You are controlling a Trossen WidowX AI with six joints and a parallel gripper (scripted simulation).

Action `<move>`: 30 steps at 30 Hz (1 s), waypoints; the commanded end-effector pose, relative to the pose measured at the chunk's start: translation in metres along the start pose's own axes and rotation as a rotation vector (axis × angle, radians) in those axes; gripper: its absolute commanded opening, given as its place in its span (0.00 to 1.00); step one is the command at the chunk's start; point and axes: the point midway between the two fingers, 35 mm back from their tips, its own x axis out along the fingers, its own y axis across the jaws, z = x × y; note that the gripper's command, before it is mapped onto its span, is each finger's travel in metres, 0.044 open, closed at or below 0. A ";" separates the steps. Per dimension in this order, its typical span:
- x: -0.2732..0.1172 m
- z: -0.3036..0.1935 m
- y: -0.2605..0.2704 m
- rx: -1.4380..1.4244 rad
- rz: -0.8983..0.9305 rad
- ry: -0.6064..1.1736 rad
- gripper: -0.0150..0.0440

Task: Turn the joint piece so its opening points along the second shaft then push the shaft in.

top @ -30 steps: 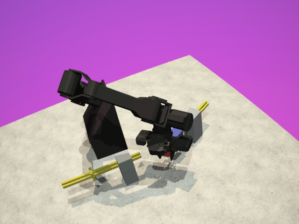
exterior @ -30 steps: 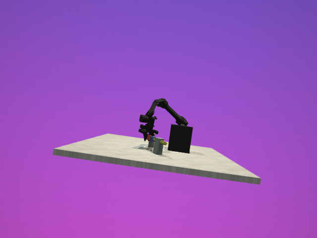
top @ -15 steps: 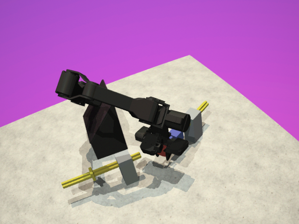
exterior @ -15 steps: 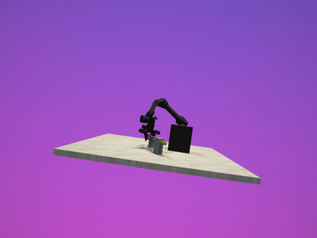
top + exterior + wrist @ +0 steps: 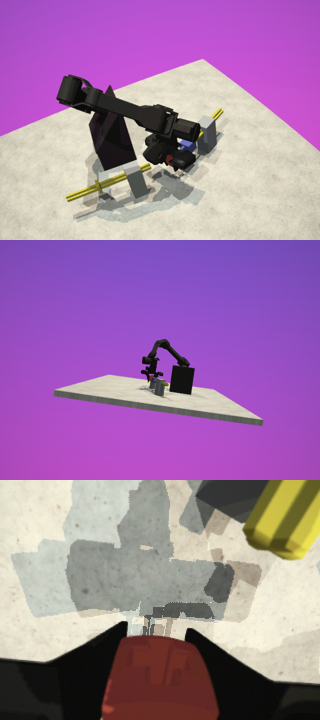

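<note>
The red joint piece [image 5: 169,160] [image 5: 150,378] [image 5: 160,672] is between the fingers of my gripper [image 5: 170,163] [image 5: 157,630], which is shut on it. A blue hinge part [image 5: 188,145] links it to the first yellow shaft [image 5: 216,113] [image 5: 164,383], which runs through the far grey block [image 5: 211,134] [image 5: 159,387]. The second yellow shaft [image 5: 113,180] [image 5: 287,517], with a yellow cross collar [image 5: 98,186], lies through the near grey block [image 5: 138,182]. Its end is at the upper right in the wrist view, apart from the joint piece. The joint's opening is hidden.
The dark arm base [image 5: 116,147] [image 5: 181,380] stands behind the second shaft. The near block rises close beside the gripper. The pale table [image 5: 245,193] [image 5: 108,392] bears shadows of the arm and shafts. The arm hides part of the first shaft.
</note>
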 end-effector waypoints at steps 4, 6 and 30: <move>0.001 0.000 -0.006 0.122 -0.007 0.023 0.25; 0.002 -0.001 -0.008 0.155 -0.008 0.029 0.25; 0.003 -0.003 -0.015 0.309 -0.012 0.058 0.25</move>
